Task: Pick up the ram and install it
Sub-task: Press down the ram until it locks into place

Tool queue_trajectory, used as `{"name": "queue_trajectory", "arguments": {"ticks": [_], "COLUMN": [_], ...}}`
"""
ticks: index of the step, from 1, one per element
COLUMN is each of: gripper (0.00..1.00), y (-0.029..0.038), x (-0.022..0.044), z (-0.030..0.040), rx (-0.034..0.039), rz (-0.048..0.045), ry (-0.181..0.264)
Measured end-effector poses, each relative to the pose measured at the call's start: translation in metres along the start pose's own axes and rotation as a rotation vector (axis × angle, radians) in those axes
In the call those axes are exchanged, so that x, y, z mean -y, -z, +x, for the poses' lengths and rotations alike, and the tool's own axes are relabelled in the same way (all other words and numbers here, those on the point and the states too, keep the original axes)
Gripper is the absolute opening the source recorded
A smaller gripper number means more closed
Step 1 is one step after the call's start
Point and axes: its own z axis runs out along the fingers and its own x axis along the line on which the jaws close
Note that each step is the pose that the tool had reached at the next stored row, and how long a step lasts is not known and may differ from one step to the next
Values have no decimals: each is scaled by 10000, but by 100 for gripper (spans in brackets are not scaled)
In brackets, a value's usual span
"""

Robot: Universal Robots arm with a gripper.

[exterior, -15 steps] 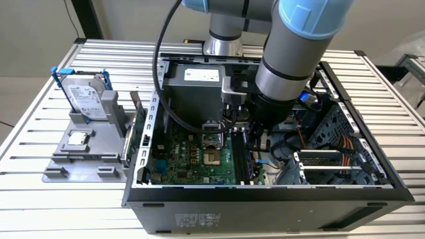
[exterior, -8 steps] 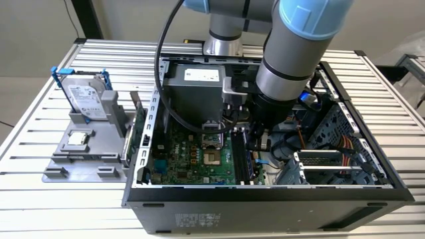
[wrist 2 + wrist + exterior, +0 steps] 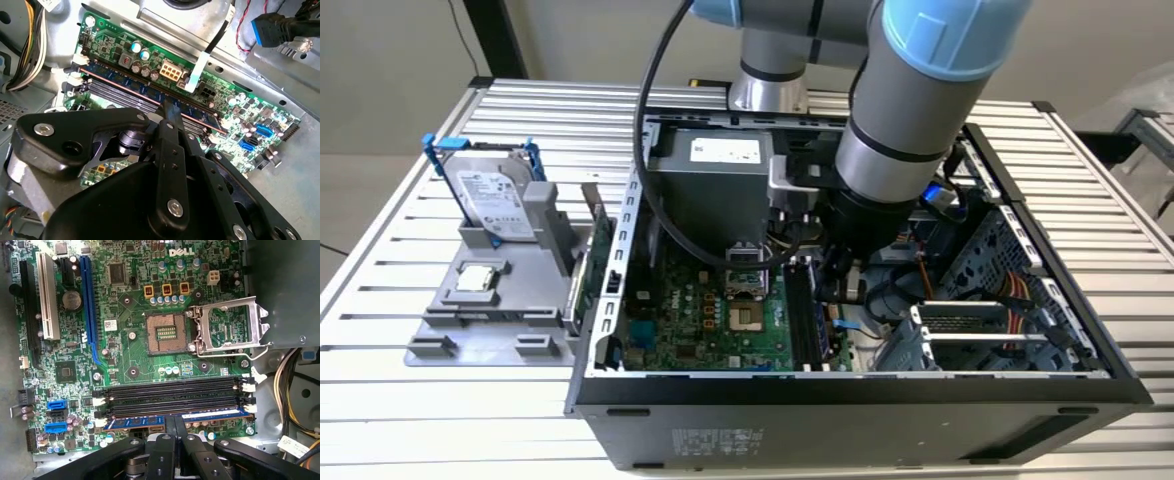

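On the exterior view's left, a grey plastic holder tray [image 3: 480, 330] sits on the ribbed silver metal desk [image 3: 400, 250]. A silver hard drive in a blue frame [image 3: 494, 195] stands upright in the tray, and a small square silver chip [image 3: 478, 279] lies in a pocket below it. Just beside the tray stands the open black desktop computer case [image 3: 854, 420], its green motherboard [image 3: 707, 320] exposed on the floor of the case. The grey and light-blue robot arm [image 3: 907, 110] reaches down into the case, over the right part of the board.

In the first wrist view, the open silver processor socket [image 3: 227, 327] lies above a bank of long black memory slots [image 3: 172, 392]. The ram, a long thin dark circuit-board stick with a blue label [image 3: 200, 416], lies along the slot nearest the tool, with white latches at the slot ends. The black metal tool [image 3: 174, 435] has its two fingers drawn close together on the middle of the stick's upper edge.

In the second wrist view, the ram [image 3: 130, 85] runs slantwise across the board inside its slot, and the tool [image 3: 168, 113] meets it at mid-length, fingers [image 3: 172, 116] pinched nearly closed on the thin edge. Whether the stick is pressed fully home cannot be told.
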Motion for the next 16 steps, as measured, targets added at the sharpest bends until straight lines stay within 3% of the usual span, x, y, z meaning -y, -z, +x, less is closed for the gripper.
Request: {"name": "queue_trajectory", "arguments": {"ticks": [8, 16], "gripper": [0, 0], "y": [-4, -78], "x": [-1, 2], "z": [1, 1], "rx": [-11, -10], "rz": [4, 9], "ry": [210, 210]}}
